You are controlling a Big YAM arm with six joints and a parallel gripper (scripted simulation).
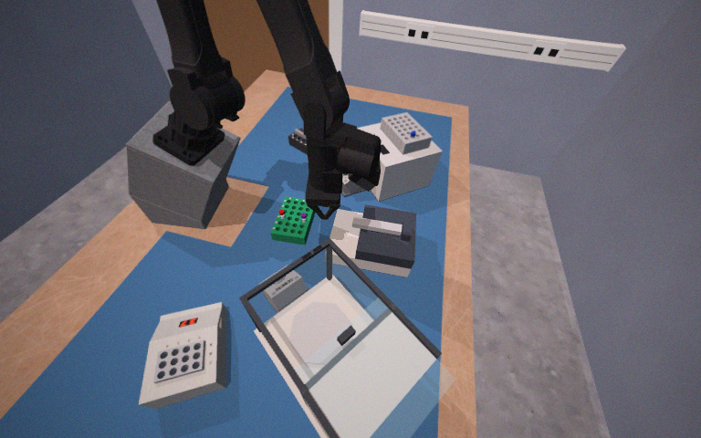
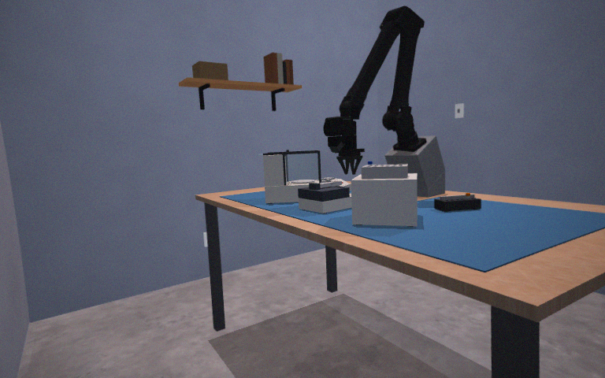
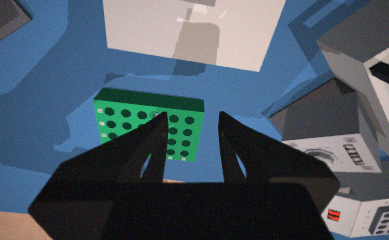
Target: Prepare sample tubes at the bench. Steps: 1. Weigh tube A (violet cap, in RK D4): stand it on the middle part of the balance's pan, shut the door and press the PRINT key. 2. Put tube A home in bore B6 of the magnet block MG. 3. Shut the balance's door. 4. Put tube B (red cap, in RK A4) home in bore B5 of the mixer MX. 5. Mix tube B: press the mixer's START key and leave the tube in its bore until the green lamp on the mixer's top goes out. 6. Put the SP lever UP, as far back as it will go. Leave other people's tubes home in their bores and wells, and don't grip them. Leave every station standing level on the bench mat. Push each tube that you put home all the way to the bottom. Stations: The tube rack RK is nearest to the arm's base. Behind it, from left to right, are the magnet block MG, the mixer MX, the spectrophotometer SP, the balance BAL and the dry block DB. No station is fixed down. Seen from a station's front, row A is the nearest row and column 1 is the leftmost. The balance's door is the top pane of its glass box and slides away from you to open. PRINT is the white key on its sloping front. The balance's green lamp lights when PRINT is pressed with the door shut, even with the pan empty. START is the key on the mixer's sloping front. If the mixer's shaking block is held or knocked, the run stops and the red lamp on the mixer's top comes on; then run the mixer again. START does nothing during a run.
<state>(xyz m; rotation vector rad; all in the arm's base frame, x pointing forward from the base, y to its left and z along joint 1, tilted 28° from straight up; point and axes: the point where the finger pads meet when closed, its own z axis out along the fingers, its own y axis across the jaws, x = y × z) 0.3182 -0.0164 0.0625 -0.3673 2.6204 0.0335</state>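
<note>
the gripper (image 1: 324, 215) (image 2: 349, 172) (image 3: 193, 119) is part spread w/ nothing in it, near the rack (image 1: 292, 234) (image 3: 185, 131). tube a (image 1: 303, 216) is in the rack, bal. door (image 1: 368, 374) looks open; prob. step 1, next must centre over violet cap, then lower straight.

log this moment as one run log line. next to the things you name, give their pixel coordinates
gripper (image 1: 324, 216) (image 2: 349, 173) (image 3: 193, 119): open, holding nothing | violet-capped tube (image 1: 304, 216): in green rack (image 1: 289, 236) (image 3: 187, 154) | balance door (image 1: 376, 352): open

Wood-edged bench (image 1: 456, 227) (image 2: 573, 262), blue mat (image 1: 284, 151) (image 2: 460, 243) (image 3: 241, 87) on top (stations and green tube rack (image 1: 290, 236) (image 3: 151, 100) sit directly on mat).
</note>
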